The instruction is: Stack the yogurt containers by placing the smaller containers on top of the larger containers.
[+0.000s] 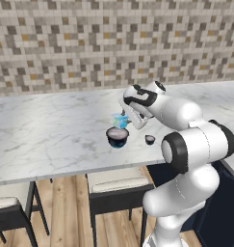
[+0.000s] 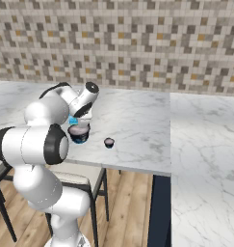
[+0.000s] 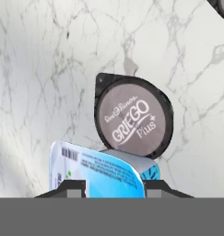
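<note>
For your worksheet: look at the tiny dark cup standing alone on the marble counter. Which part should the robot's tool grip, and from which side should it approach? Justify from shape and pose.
Grip the tiny dark cup across its round side wall, coming straight down from above. It stands upright on the counter, apart from the wide tub, so both fingers probably have room. The tool first has to place the light-blue container it holds.

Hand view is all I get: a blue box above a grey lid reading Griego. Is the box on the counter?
Observer: No. The left base view shows the blue box held in the gripper, above the big tub.
Operator: Anything else nearby?
Observer: A tiny dark cup stands on the counter, apart from the tub, to its right.
Operator: What is below the counter?
Observer: Stools with pale seats, on a wooden floor.
</note>
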